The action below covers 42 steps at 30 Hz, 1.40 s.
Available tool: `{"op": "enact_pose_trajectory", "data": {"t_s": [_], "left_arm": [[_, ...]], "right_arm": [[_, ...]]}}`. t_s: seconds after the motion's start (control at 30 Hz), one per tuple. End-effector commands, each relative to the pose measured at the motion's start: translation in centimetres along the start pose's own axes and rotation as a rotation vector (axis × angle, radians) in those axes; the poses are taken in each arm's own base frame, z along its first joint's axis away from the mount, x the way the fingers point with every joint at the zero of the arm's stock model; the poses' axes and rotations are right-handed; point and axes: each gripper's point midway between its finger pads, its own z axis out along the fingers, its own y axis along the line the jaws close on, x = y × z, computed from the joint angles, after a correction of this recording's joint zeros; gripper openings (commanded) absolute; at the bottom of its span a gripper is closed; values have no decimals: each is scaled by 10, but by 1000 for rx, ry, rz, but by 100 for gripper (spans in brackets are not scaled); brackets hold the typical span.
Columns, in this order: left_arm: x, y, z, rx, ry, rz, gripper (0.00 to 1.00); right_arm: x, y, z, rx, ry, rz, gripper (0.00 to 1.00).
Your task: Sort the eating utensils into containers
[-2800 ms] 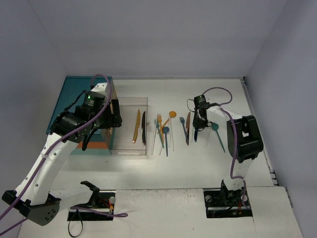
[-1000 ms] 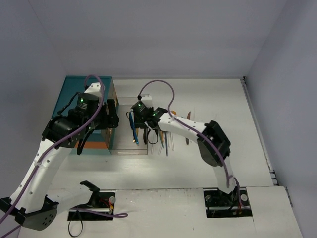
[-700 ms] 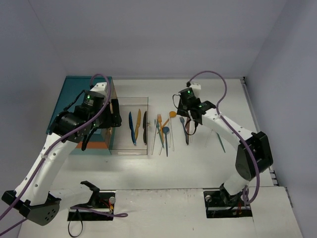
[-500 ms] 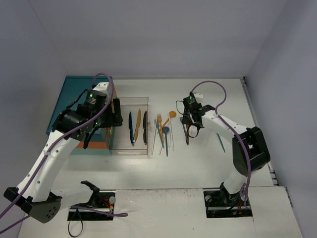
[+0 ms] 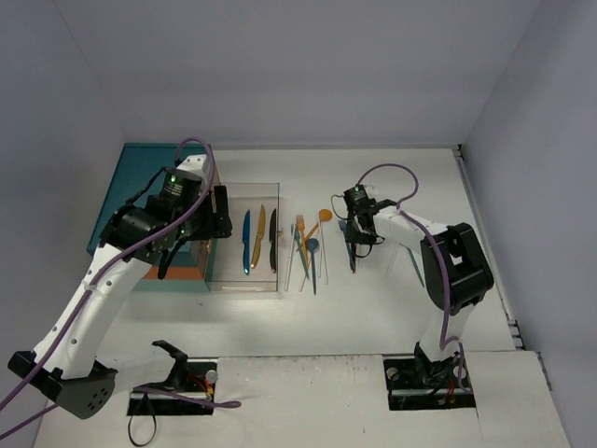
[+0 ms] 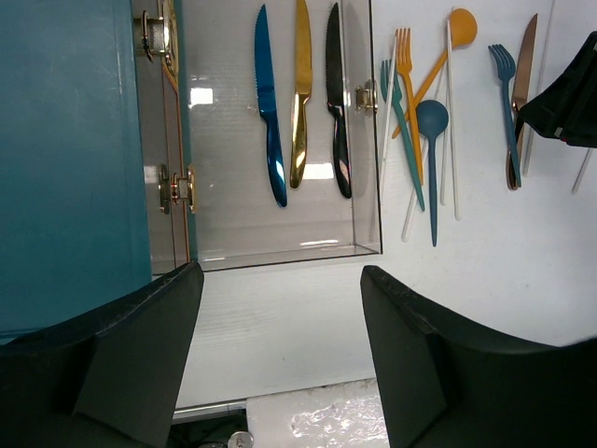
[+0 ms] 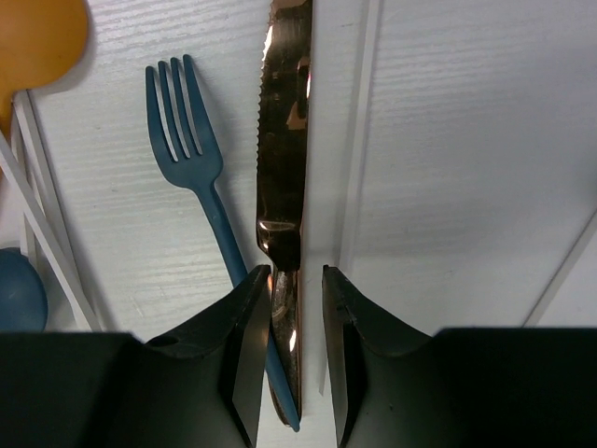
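A clear drawer [image 5: 242,280] is pulled out of the teal chest [image 5: 140,187]. It holds a blue knife [image 5: 246,241], a gold knife [image 5: 259,235] and a dark knife [image 5: 272,239]. More utensils lie on the table to its right: an orange fork [image 6: 406,75], a teal fork [image 6: 401,131], an orange spoon [image 6: 448,37], a blue spoon [image 6: 432,121] and pale chopsticks [image 6: 450,112]. My right gripper [image 7: 297,280] is low over the brown knife [image 7: 284,140]. Its jaws are narrowly open astride the handle, and the left finger touches it. The blue fork [image 7: 187,121] has its handle running over that knife. My left gripper [image 5: 219,213] is open and empty by the chest front.
Gold handles [image 6: 177,187] show on the chest's pale front. A chopstick [image 7: 359,140] lies just right of the brown knife. The drawer's clear front wall [image 6: 280,257] stands beyond the knives from my left gripper. Bare white table lies near the arm bases.
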Motion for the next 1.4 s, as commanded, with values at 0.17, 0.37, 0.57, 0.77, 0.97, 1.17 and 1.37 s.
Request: {"op": "enact_pose_trajectory", "data": {"t_s": [0.17, 0.37, 0.57, 0.77, 0.97, 1.17, 1.37], "left_arm": [[-17, -4, -12, 26, -70, -41, 65], [-16, -3, -13, 27, -70, -41, 65], [-14, -2, -13, 23, -68, -38, 65], [-15, -2, -13, 23, -70, -32, 65], [-18, -3, -14, 25, -76, -33, 65], [-22, -3, -12, 15, -83, -28, 65], [-28, -1, -15, 4, -100, -19, 65]], "right_arm": [[0, 5, 7, -27, 1, 20, 27], [14, -4, 16, 16, 28, 40, 26], [32, -21, 25, 92, 65, 62, 7], [13, -20, 14, 90, 20, 57, 0], [-53, 7, -42, -47, -163, 57, 0], [-88, 81, -115, -276, -297, 13, 0], [-86, 179, -160, -474, -316, -10, 0]]}}
